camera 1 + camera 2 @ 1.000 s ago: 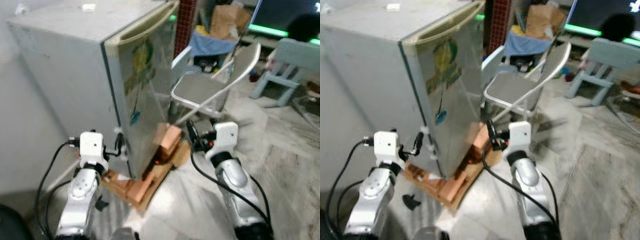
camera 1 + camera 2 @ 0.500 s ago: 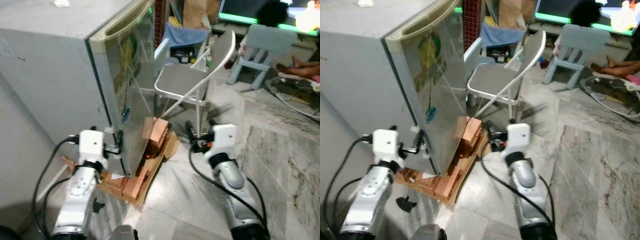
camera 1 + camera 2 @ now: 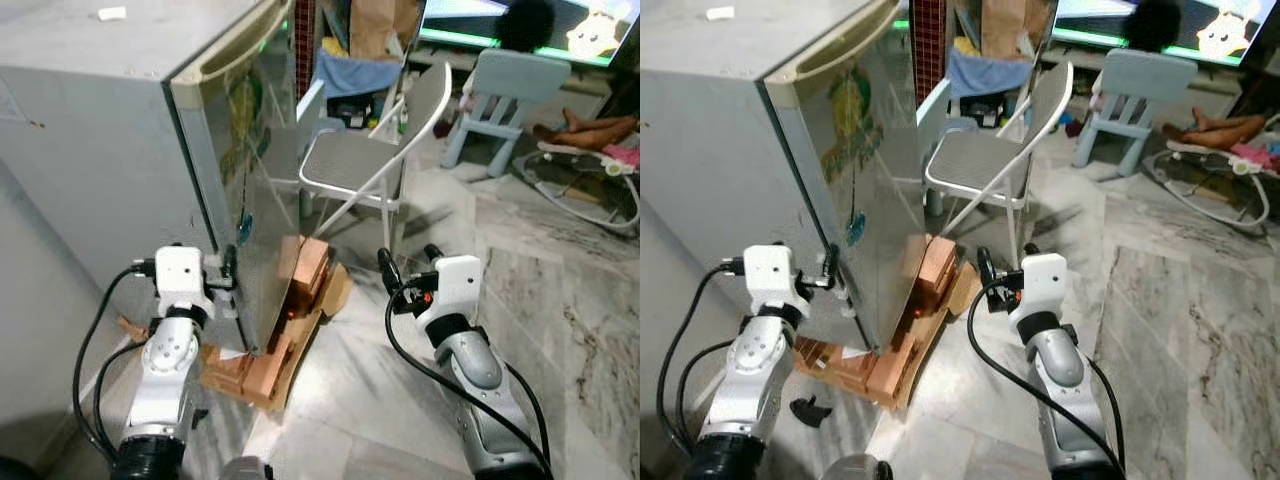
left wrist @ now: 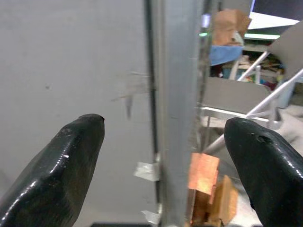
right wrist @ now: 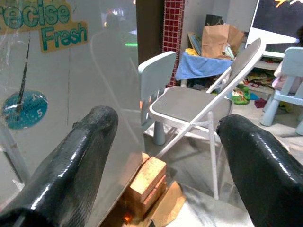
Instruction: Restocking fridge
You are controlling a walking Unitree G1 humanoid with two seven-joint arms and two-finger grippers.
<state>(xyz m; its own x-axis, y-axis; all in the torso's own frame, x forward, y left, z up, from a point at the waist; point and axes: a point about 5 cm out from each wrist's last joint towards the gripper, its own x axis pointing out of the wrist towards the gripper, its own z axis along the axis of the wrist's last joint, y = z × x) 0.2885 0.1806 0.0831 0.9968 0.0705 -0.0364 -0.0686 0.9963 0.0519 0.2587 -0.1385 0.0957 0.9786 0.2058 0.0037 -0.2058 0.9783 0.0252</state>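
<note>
Both arms are silver metal with rounded segments. Each wrist carries a white box-shaped housing. Black cables loop along each arm. Each tool has two long, glossy black fingers (image 5: 71, 165).

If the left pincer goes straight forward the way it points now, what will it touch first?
Most likely the fridge: the left pincer, open, points at the seam where the closed door meets the grey side wall. The door's edge sits between its fingers, so it would probably meet that edge first, though depth is hard to judge.

Fridge (image 3: 120, 130) cut off at left edge, door shut so inside hidden; its base covers part of the bricks (image 3: 300, 290). Chair (image 3: 360, 160) legs partly behind fridge.
</note>
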